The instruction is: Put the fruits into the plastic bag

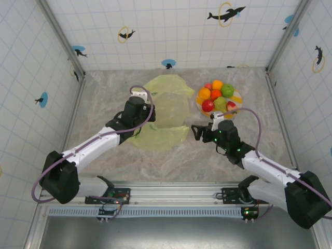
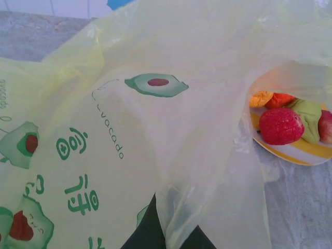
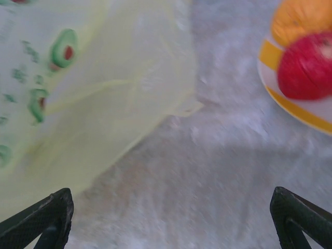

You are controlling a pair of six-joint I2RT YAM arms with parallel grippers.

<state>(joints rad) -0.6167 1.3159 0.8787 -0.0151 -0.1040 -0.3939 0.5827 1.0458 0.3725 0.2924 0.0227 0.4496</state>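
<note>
The left gripper is clamped on the bag, which lies just left of the plate. The right gripper, jaws spread wide, is nearer the plate's fruits, near-left of them.

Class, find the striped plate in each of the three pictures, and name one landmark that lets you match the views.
Top external: plate right of centre, towards the far wall.
Left wrist: plate at the right edge, about halfway down.
Right wrist: plate in the top right corner, cut off by the frame.
Shared landmark: the bag, left of the plate in every view.
</note>
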